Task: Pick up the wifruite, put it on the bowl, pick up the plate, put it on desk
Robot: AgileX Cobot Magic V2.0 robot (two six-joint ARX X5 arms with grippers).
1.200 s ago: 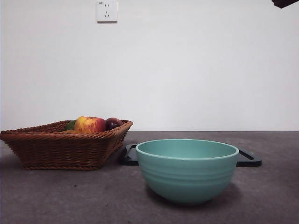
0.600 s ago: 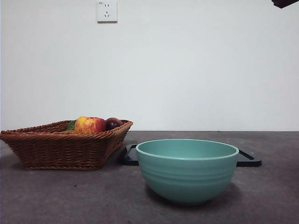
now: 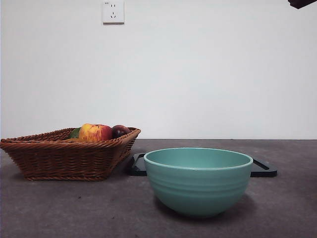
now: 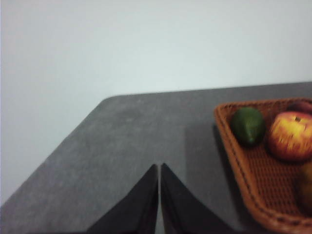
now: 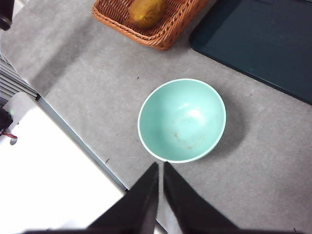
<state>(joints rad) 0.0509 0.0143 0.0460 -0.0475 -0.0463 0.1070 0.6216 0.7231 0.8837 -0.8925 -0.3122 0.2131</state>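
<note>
— On the left side of the desk (image 3: 59,208), what stood there?

— A brown wicker basket (image 3: 64,161) stood there. Inside it were a green fruit (image 4: 248,126), a red-and-yellow apple (image 3: 95,132) and a dark plum (image 3: 120,130). The wifruite (image 5: 146,11) also lay in the basket, near one wall. It lay on its side, and its long axis ran roughly along that wall.

— And more to the right?

— The teal bowl (image 3: 198,181) stood upright and empty on the desk, in front of a dark flat tray (image 3: 262,168). The bowl was apart from the basket.

— Where were the grippers?

— The left gripper (image 4: 159,168) hung above the bare desk beside the basket, its jaws pressed together and holding nothing. The right gripper (image 5: 160,166) was high above the rim of the bowl, its jaws also closed on nothing. From the front only a black tip (image 3: 302,3) was seen at the top right corner.
</note>
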